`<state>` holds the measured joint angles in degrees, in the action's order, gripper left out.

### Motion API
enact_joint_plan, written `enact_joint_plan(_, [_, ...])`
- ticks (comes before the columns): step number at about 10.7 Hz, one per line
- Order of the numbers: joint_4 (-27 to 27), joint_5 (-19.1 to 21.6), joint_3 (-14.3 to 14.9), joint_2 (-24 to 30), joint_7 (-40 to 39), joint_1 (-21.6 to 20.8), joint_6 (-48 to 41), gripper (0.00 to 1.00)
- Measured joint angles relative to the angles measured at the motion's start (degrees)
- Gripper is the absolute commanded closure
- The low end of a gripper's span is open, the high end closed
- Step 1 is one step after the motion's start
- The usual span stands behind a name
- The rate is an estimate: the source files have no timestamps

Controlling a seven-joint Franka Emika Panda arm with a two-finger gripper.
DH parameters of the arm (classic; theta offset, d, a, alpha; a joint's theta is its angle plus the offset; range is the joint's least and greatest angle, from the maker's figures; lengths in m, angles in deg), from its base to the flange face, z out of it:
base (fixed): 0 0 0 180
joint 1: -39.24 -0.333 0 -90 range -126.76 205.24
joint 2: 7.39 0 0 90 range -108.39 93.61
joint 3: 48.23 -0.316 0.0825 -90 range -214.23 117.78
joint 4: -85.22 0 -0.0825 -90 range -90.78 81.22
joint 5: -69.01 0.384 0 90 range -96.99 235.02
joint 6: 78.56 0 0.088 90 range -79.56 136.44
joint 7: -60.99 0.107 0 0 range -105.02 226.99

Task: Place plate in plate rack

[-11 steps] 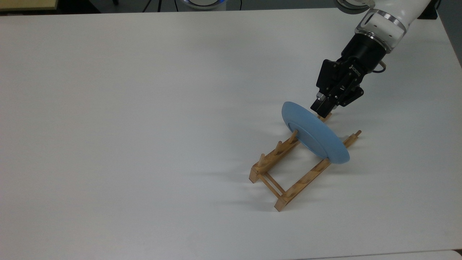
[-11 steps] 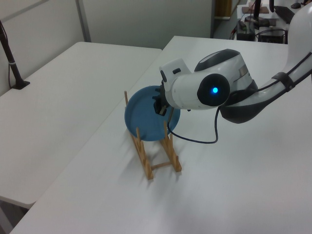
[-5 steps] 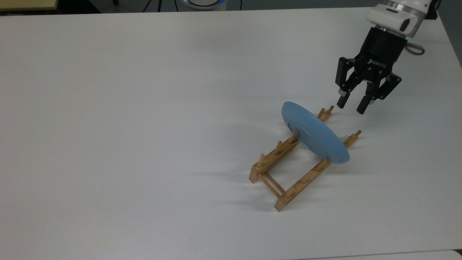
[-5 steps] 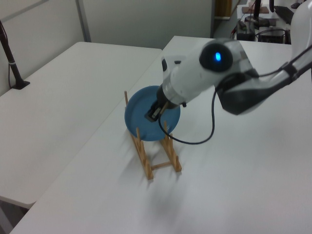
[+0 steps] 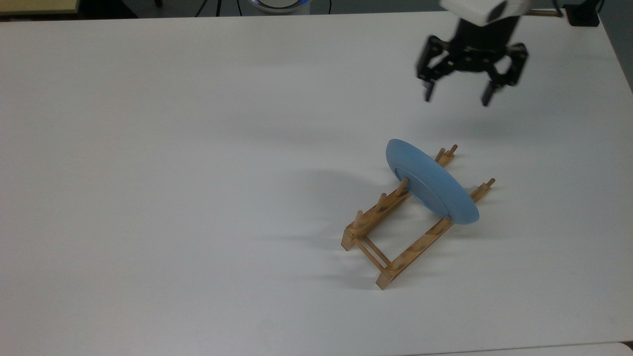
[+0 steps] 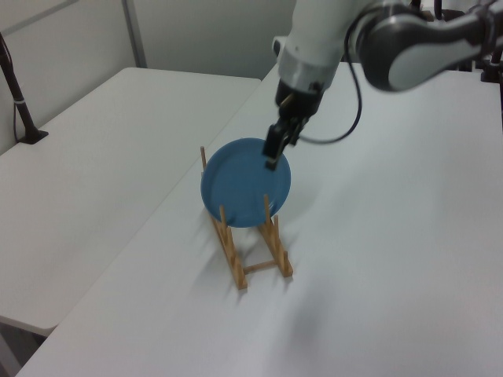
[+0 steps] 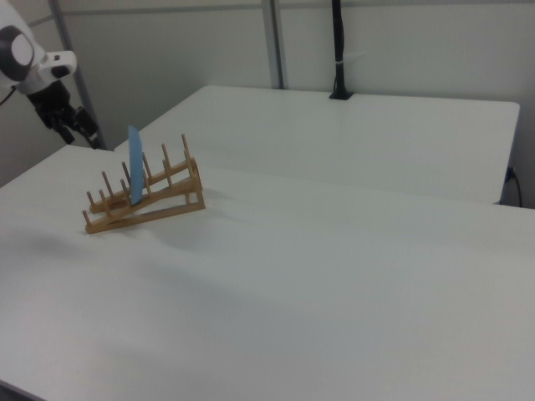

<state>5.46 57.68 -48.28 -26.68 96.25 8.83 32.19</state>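
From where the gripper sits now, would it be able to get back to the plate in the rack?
Probably yes. The gripper hangs open above bare table, apart from the plate, which stands on edge in the rack with its upper rim uncovered.

Plate stands in rack; claw well apart.

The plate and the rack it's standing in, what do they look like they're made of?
The plate looks like matte plastic or glazed ceramic: even light blue, no glare, smooth underside; which one is unclear. The plate rack looks like unpainted light-brown wood, with visible grain tone on its rails, pegs and thin dowels.
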Motion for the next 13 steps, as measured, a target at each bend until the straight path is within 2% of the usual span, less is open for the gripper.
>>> enact_joint_plan(3, [-3.7,5.3,0.1,5.6,-12.5,6.8,-10.1,0.0])
enact_joint_plan(7, [-7.3,9.3,0.5,11.7,-26.5,20.5,-19.6,0.0])
enact_joint_plan(10, [-8.0,9.4,4.7,12.1,-32.1,22.5,-20.0,0.0])
enact_joint_plan(13, [-8.1,9.4,5.4,12.1,-32.2,22.7,-20.0,0.0])
